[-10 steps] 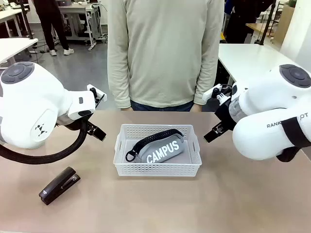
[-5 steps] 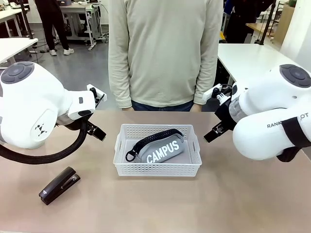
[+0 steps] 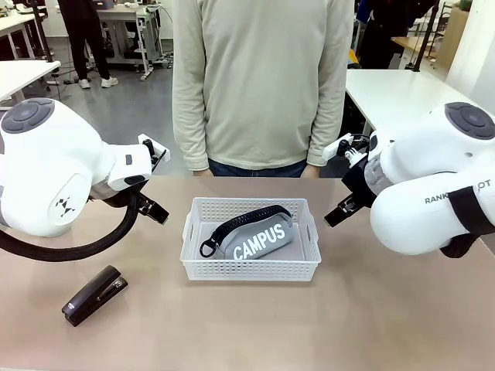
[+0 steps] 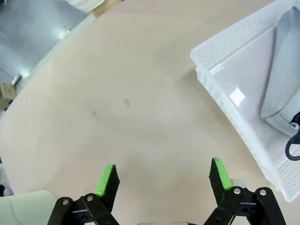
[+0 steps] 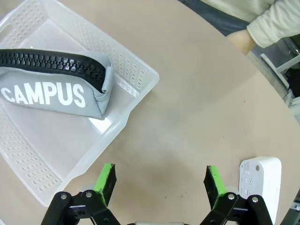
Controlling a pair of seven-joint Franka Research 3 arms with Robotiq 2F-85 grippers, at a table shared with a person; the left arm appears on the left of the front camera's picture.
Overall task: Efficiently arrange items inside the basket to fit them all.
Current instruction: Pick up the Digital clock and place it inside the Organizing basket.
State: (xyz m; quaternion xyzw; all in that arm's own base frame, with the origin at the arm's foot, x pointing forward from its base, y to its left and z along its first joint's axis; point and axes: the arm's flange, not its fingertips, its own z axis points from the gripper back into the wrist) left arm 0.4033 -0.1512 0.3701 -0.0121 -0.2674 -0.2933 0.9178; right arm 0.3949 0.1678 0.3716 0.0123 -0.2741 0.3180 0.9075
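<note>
The white perforated basket (image 3: 193, 259) sits mid-table, with the grey "CAMPUS" pouch (image 3: 259, 239) lying diagonally inside it. The pouch (image 5: 44, 96) and basket (image 5: 136, 89) also show in the right wrist view, and the basket (image 4: 225, 101) in the left wrist view. A black stapler (image 3: 93, 294) lies on the table at front left. A small white box (image 5: 259, 185) rests beside my right gripper (image 5: 159, 180), which is open over bare table. My left gripper (image 4: 164, 176) is open above bare table left of the basket. The pale green cup is partly in view in the left wrist view.
A person in a pale sweater (image 3: 261, 81) stands at the far edge of the table, a hand (image 5: 240, 41) resting near the table's edge. Both arms' bulky bodies (image 3: 46, 166) (image 3: 433, 189) flank the basket. White tables stand behind.
</note>
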